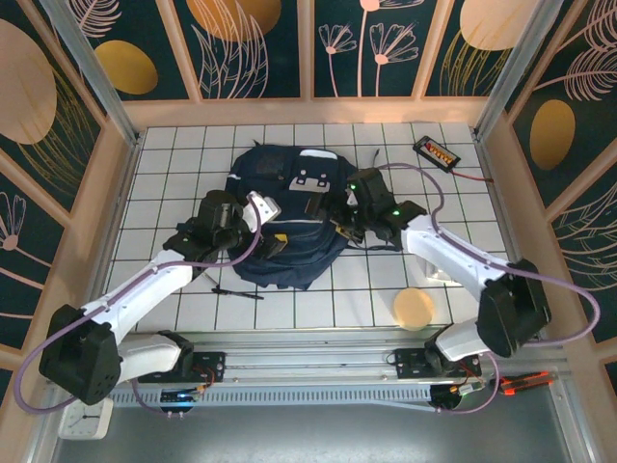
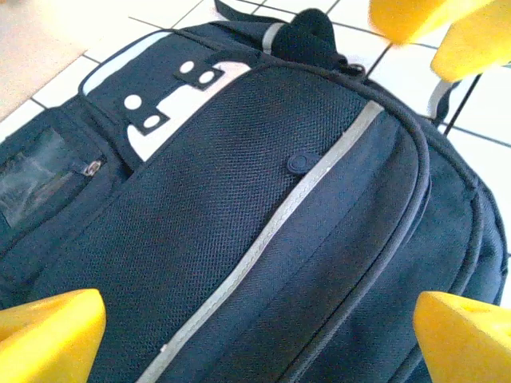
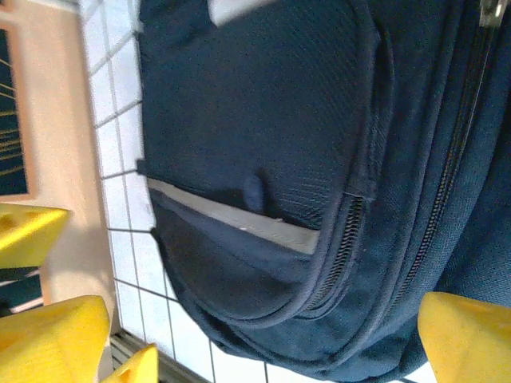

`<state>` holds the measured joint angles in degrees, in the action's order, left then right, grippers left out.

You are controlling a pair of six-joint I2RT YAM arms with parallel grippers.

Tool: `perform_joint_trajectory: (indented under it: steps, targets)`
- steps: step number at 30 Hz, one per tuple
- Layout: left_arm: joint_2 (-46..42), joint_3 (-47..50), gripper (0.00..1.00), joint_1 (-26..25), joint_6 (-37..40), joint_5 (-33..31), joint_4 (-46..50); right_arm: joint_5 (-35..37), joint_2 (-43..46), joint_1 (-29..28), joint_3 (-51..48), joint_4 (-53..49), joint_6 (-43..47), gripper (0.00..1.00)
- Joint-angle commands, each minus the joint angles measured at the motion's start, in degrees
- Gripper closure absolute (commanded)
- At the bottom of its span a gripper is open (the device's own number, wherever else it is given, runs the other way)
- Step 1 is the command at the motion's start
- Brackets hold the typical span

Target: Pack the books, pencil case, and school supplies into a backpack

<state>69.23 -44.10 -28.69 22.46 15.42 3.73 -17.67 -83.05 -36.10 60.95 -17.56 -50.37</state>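
Currently the backpack (image 1: 275, 172) lies flat at the centre of the tiled table (image 1: 174, 164), front panel up, top toward 6 o'clock. Your left gripper (image 1: 273, 227) hovers over its 9 o'clock flank and your right gripper (image 1: 337, 224) over the 3 o'clock flank. Both wrist views show the fingers spread wide, holding nothing, with bag fabric below. The black pen (image 1: 239, 291) lies at 7 o'clock from the bag, apart from it. Expect the bag to handle soft and floppy: mesh and cloth will likely bunch and slide, so a pinch on the flat panel gives you little. Take a seam, the edge of the grey trim strip (image 2: 263, 239), or the zip track (image 3: 349, 231), which looks closed. Pin with one arm and open with the other.
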Motion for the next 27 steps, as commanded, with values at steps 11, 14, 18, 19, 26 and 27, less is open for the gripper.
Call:
perform_joint_trajectory:
  steps: [11, 14, 18, 19, 26, 27]
  targets:
    - [4.4, -0.16, 0.03, -0.23, 11.61, -0.1, -2.49, -5.13, -9.08, -1.48, 7.26, 3.93, -3.66, 0.01]
    - [5.06, -0.74, 0.03, -0.19, 12.89, -1.03, -2.36, -4.66, -10.02, -2.3, 9.39, 3.58, -4.51, 0.01]
    - [5.76, 0.21, 0.05, -0.24, 13.55, -2.19, -4.62, -4.08, -10.15, -2.66, 11.68, 1.76, -5.35, 0.01]
    - [6.28, 0.39, 0.07, -0.23, 13.93, -2.1, -5.14, -3.87, -9.91, -2.66, 11.67, 1.7, -5.57, 0.01]
    - [10.12, 0.23, 0.33, -0.28, 13.53, -2.96, -13.2, -3.17, -8.34, -2.61, 9.44, 0.64, -6.04, 0.01]
    - [10.89, -0.83, 0.35, -0.23, 13.57, -2.65, -12.67, -3.01, -7.79, -2.58, 8.71, 0.56, -6.13, 0.01]
